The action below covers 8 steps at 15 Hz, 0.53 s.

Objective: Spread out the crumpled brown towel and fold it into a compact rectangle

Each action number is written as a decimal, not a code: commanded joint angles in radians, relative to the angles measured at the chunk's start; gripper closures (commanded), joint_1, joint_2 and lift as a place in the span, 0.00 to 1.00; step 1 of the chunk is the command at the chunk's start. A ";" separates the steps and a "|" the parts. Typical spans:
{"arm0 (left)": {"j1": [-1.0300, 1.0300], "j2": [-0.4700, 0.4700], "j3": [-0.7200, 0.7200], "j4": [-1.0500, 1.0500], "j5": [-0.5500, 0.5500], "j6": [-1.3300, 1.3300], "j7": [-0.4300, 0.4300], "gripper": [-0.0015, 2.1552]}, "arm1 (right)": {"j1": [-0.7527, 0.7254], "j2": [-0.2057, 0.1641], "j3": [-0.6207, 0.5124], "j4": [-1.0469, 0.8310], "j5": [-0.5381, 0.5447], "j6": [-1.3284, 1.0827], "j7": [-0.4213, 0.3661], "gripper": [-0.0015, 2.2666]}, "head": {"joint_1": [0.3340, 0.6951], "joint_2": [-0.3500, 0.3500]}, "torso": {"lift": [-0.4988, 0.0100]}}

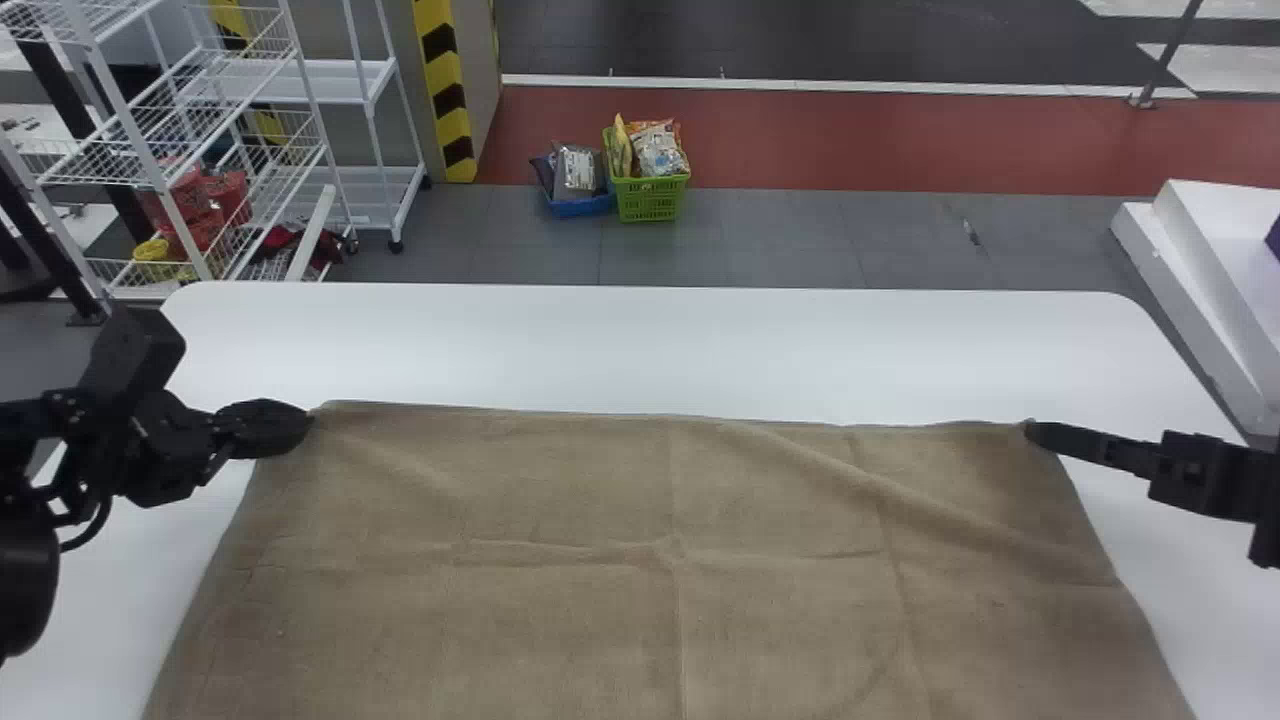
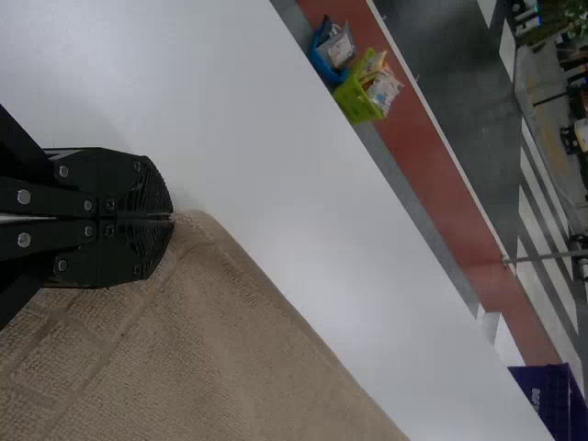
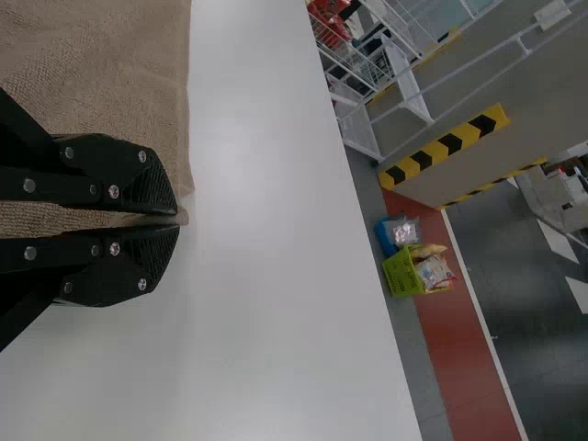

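My left pincer point(image 1: 298, 425) is gripping far left corner of brown towel point(image 1: 600, 590), fingers pressing together; my right pincer point(image 1: 1032, 433) is pinching far right corner, nearly closing on it. Towel is lying spread over white table point(image 1: 640, 345) (faint creases are crossing it). Green basket point(image 1: 650, 202) is sitting on floor point(image 1: 800, 235) beyond.

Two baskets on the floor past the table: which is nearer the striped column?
The blue basket, standing between the striped column and the green basket.
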 commanded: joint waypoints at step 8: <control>0.237 -0.009 0.173 -0.233 0.146 -0.069 -0.011 0.81 | 0.155 0.002 0.002 -0.306 -0.020 0.199 0.173 0.45 | 1.00 0.60 | 0.73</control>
